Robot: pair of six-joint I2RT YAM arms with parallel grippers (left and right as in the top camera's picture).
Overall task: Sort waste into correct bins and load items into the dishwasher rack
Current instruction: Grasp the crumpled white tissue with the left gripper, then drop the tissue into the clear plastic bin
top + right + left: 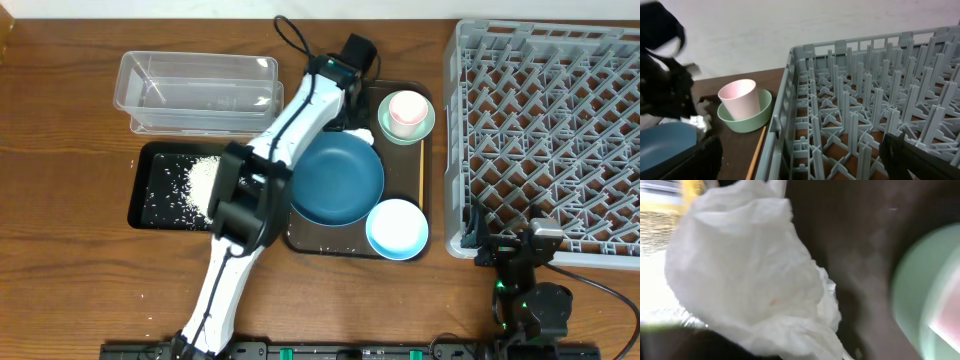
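We find the left gripper (352, 118) clenched on the crumpled white tissue (750, 275), between the large dark blue round plate (335, 180) and the small mint-green bowl (428, 128). The right gripper (802, 155) stands released, jaws wide, at the edge of the grey lattice plastic dishwasher rack (560, 120).

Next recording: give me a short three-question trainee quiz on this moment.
1. True or false: the pink cup stands inside the mint-green bowl.
2. The rice lies in the: A) clear tub, B) black tray, C) rack.
3. Fill in: the left gripper is shut on the crumpled ____.
Key: 1 true; 2 B; 3 tissue.
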